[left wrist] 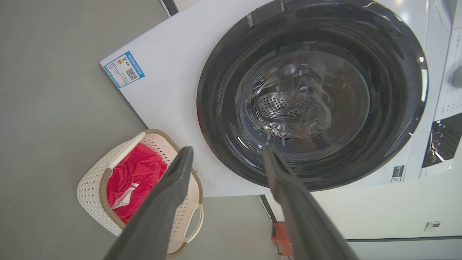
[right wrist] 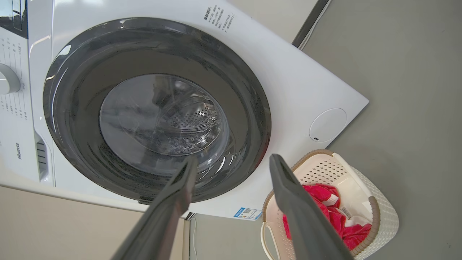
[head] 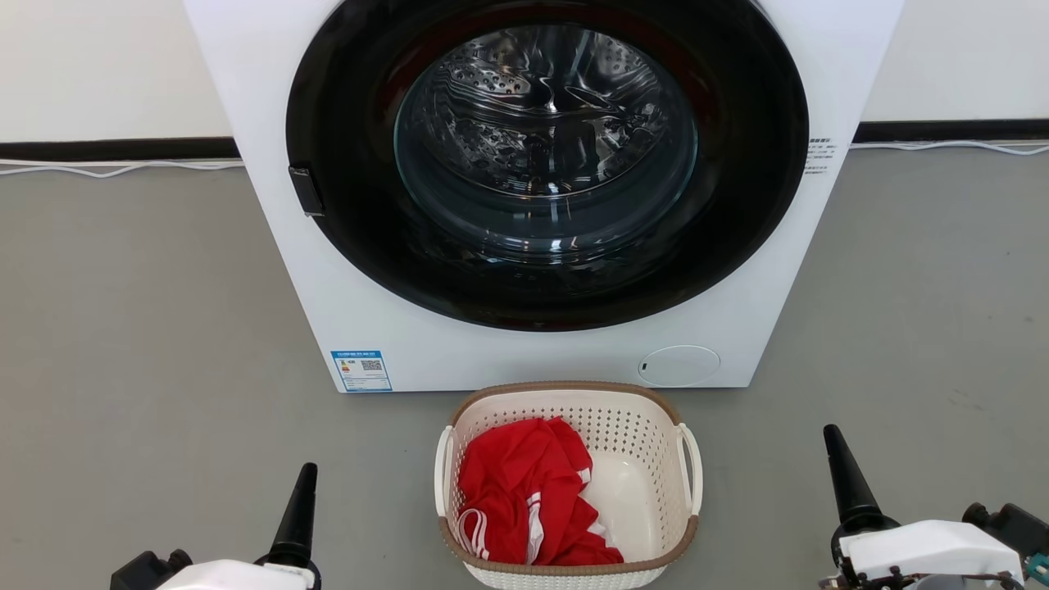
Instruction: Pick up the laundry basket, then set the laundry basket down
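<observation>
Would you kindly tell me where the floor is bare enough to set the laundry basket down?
The grey floor lies bare between the laundry basket and the left gripper, likewise toward the right gripper, and widely beside the washing machine. Crowded: the narrow strip between basket rim and machine front.

I see a white washing machine (head: 287, 270) on the grey floor (head: 123, 344), its round dark door (head: 352, 246) shut over a steel drum (head: 541, 106). A blue label (head: 361, 370) sits at its lower left, a round cover (head: 678, 365) at the lower right. A white cable (head: 115, 168) runs along the black skirting (head: 115, 148) behind, and a crumpled red garment (head: 516, 483) with white stripes lies in front
</observation>
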Tool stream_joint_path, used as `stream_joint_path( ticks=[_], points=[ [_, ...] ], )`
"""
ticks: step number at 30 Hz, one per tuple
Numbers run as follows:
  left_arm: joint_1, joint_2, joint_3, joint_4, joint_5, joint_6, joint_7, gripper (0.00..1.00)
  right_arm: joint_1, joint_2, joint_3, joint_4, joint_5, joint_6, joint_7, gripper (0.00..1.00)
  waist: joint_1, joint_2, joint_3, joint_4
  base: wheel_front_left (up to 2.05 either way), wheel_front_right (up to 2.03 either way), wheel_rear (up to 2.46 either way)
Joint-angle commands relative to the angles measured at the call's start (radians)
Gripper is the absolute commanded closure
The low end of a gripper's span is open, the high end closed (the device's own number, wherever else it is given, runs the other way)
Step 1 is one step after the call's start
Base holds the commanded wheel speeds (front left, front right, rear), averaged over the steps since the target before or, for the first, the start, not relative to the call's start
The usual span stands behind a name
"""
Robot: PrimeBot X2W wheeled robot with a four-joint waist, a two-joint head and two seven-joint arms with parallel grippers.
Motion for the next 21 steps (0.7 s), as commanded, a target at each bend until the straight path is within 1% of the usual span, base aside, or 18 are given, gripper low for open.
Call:
stream_joint_path(
  ticks=[1,21],
  points=[
    [-0.026,0.008,0.002,-0.026,0.048,0.006,-0.014,0.00,-0.030,-0.014,0.015,-0.026,-0.054,0.003,-0.018,0.00,-0.0001,0.0000,-0.001,0.001,0.00,0.00,0.00],
    [-0.014,0.011,-0.019,-0.034,0.285,0.037,-0.070,0.00,-0.029,-0.021,0.035,-0.012,-0.304,0.004,-0.073,0.00,-0.0001,0.0000,-0.006,0.006,0.00,0.00,0.00]
  ],
)
